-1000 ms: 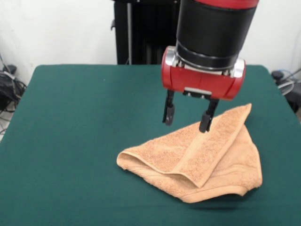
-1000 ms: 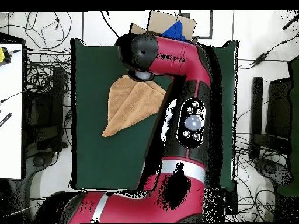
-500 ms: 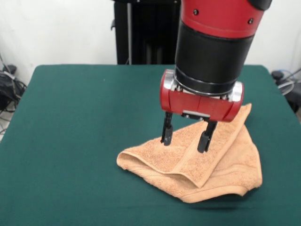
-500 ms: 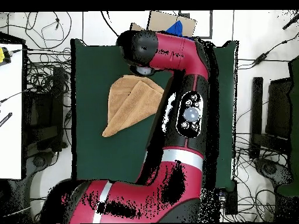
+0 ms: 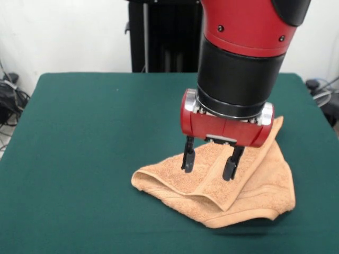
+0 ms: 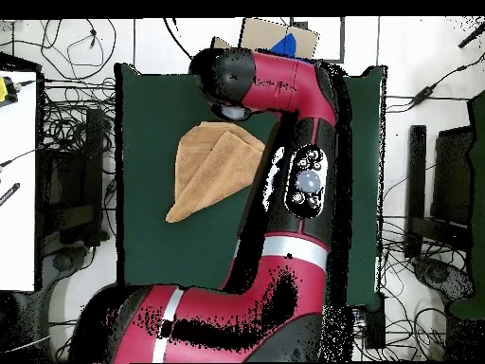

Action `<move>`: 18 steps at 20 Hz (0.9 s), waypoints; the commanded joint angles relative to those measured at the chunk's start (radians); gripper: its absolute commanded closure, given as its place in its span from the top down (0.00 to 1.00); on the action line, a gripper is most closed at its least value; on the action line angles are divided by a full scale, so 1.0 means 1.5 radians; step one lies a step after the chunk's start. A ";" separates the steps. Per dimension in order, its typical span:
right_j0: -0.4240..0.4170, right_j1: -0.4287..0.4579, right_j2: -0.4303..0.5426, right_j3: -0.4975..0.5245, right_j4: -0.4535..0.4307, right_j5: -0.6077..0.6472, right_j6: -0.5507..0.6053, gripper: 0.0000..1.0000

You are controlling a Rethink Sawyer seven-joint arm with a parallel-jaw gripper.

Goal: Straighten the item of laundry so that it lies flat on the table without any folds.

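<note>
The item of laundry point(image 5: 249, 185), an orange-tan towel, lies folded on the green table point(image 5: 95, 137), right of the middle in the front view. A layered flap point(image 5: 212, 180) crosses its top and ends in a point near the front. My gripper point(image 5: 210, 163) hangs open right over that flap, its two fingertips well above the cloth, nothing between them. From overhead the towel point(image 6: 204, 175) shows as a folded wedge on the table point(image 6: 152, 123), and the arm point(image 6: 275, 90) hides the gripper and the towel's far corner.
A cardboard box point(image 6: 275, 38) with something blue on it stands beyond the table's edge in the overhead view. Cables and equipment point(image 6: 66, 180) lie on the floor around the table. A white desk point(image 6: 17, 180) borders the left side.
The gripper has come down a little, still well above the towel, and shifted slightly toward the front. Its fingers stay open. The towel has not moved.
</note>
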 commanded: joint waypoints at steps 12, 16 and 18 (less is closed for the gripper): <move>0.005 0.046 0.017 0.004 0.042 0.025 0.193 1.00; 0.005 0.040 0.016 0.021 0.047 0.023 0.183 1.00; 0.008 0.035 0.013 0.032 0.048 0.020 0.183 1.00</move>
